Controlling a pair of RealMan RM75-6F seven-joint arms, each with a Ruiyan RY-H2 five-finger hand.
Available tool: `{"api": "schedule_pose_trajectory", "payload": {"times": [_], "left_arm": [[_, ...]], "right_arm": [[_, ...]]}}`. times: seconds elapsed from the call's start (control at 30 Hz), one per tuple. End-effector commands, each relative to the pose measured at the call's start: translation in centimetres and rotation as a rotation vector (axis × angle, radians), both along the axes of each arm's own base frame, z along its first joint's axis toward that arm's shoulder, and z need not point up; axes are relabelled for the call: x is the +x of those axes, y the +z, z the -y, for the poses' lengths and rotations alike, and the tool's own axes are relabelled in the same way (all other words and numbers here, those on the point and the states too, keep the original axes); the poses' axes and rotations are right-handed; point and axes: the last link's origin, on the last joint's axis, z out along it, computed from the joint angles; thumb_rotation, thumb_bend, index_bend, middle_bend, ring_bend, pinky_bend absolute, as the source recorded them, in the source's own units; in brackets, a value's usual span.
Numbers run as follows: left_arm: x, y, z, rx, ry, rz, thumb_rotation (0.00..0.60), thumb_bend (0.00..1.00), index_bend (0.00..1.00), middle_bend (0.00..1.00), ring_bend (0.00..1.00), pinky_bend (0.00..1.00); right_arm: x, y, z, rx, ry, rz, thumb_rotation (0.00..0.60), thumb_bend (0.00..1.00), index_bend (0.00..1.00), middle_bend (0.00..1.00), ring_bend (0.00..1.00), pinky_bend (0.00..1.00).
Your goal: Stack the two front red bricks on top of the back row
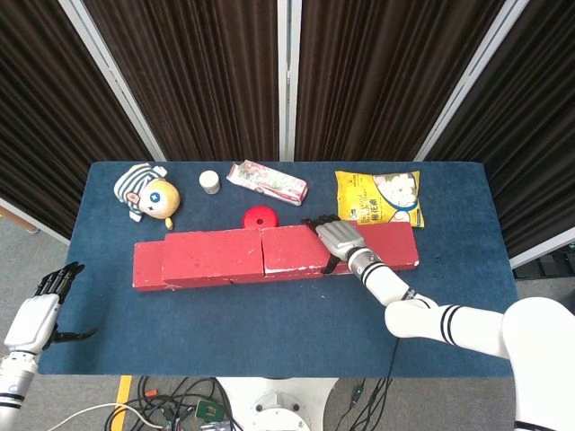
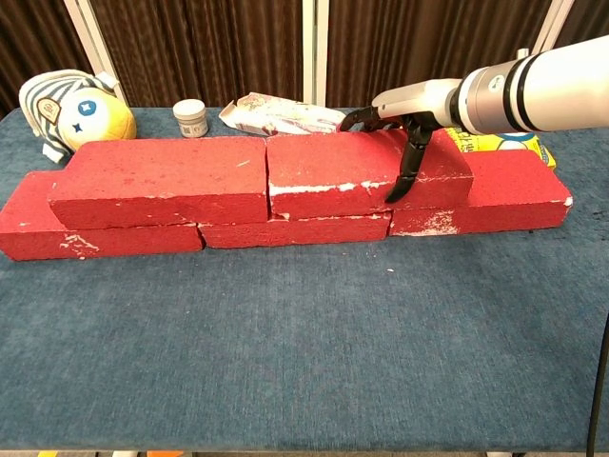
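Note:
Two red bricks lie end to end on top of a lower row of red bricks (image 2: 510, 198). The upper left brick (image 1: 211, 254) (image 2: 160, 179) touches the upper right brick (image 1: 289, 249) (image 2: 328, 169). My right hand (image 1: 338, 238) (image 2: 407, 107) grips the right end of the upper right brick, its fingers (image 2: 354, 116) over the top and back edge and its thumb (image 2: 404, 176) down the front face. My left hand (image 1: 39, 312) hangs off the table's front left corner, holding nothing, fingers apart.
Behind the bricks sit a striped stuffed toy (image 1: 146, 191), a small white jar (image 1: 209, 181), a pink packet (image 1: 267, 181), a red round lid (image 1: 260, 216) and a yellow snack bag (image 1: 379, 197). Blue cloth covers the table (image 2: 304, 352).

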Motion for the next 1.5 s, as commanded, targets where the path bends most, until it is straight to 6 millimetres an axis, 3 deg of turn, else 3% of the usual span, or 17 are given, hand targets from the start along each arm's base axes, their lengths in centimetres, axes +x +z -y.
{"api": "schedule_pose_trajectory", "payload": {"times": [0.03,0.17,0.53,0.7,0.87,1.07,1.27,1.5], "left_arm": [[0.0,0.0,0.0,-0.001,0.000,-0.001,0.600,0.00,0.04,0.00,0.00,0.00],[0.0,0.0,0.0,0.000,0.000,0.000,0.600,0.00,0.04,0.00,0.00,0.00],[0.1,0.1,0.0,0.002,-0.001,0.000,0.600,0.00,0.04,0.00,0.00,0.00],[0.1,0.1,0.0,0.004,-0.002,0.000,0.600,0.00,0.04,0.00,0.00,0.00],[0.2,0.1,-0.1,0.007,-0.002,-0.001,0.600,0.00,0.04,0.00,0.00,0.00],[0.3,-0.1,-0.1,0.007,-0.005,-0.002,0.600,0.00,0.03,0.00,0.00,0.00],[0.6,-0.1,0.0,0.016,-0.012,-0.002,0.600,0.00,0.04,0.00,0.00,0.00],[1.4,0.6,0.1,0.067,-0.054,-0.008,0.600,0.00,0.04,0.00,0.00,0.00]], "right_arm": [[0.0,0.0,0.0,0.001,-0.004,0.006,0.600,0.05,0.00,0.07,0.00,0.00],[0.1,0.2,0.0,0.002,-0.008,0.020,0.600,0.00,0.00,0.00,0.00,0.00],[0.2,0.7,-0.3,0.026,-0.022,0.050,0.600,0.00,0.00,0.00,0.00,0.00],[0.3,1.9,-0.2,-0.021,-0.008,0.090,0.600,0.00,0.00,0.00,0.00,0.00],[0.3,3.8,-0.7,-0.056,0.014,0.116,0.600,0.00,0.00,0.00,0.00,0.00],[-0.4,8.0,-2.5,-0.117,0.037,0.165,0.600,0.00,0.00,0.00,0.00,0.00],[-4.1,13.1,-5.7,-0.274,0.127,0.080,0.600,0.00,0.00,0.00,0.00,0.00],[-11.2,16.3,-13.2,-0.456,0.174,-0.085,0.600,0.04,0.00,0.00,0.00,0.00]]}}
